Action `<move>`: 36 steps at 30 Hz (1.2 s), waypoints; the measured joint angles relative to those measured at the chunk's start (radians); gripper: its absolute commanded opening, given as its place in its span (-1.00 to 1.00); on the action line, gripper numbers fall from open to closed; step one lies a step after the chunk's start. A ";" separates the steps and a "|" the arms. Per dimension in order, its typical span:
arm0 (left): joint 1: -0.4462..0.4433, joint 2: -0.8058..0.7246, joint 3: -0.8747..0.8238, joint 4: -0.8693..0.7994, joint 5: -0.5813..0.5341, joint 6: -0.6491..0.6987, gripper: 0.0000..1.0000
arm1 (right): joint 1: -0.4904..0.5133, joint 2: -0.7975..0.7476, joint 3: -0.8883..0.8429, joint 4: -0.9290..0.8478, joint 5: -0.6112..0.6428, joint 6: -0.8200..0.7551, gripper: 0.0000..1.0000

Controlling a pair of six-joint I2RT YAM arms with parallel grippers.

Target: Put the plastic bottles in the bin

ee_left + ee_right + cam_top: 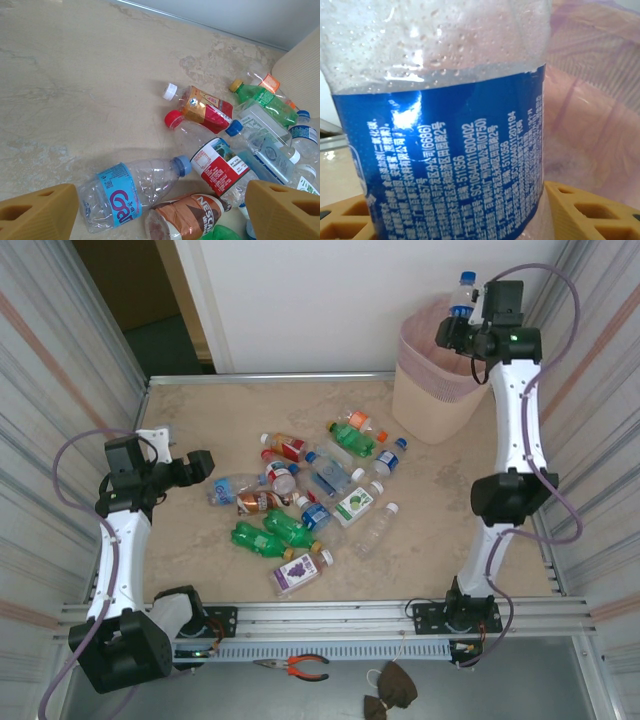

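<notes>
Over at the far right corner, the right claw (458,328) has its two fingers clamped on a blue-labelled bottle (463,298), cap up, right above the rim of the pink bin (435,395). From the wrist camera the label (445,150) takes up nearly everything, with the orange fingers (592,212) pressed against it low down on either side and the bin's pale pink inside (600,125) behind. The rest of the bottles (310,495) lie scattered on their sides in the middle of the table (200,420), the nearest right beside the bin: two green ones (262,540) near the front, a purple-labelled one (300,572) closest to the arms, and another green one (355,440) toward the back. The left claw (200,465) hangs at the left edge of that heap, jaws spread wide with nothing between them. Its own camera looks down past both orange fingers (40,210) onto a clear bottle with a blue label (120,195), a brown coffee bottle (185,217) just beside it and a red-labelled one (215,165) lying across (a pair of pliers (298,667) sits off the table in front, near the arm bases).
</notes>
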 measured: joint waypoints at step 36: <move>0.000 0.030 0.000 0.000 0.009 -0.005 0.73 | -0.032 0.290 0.070 -0.422 0.118 -0.121 0.11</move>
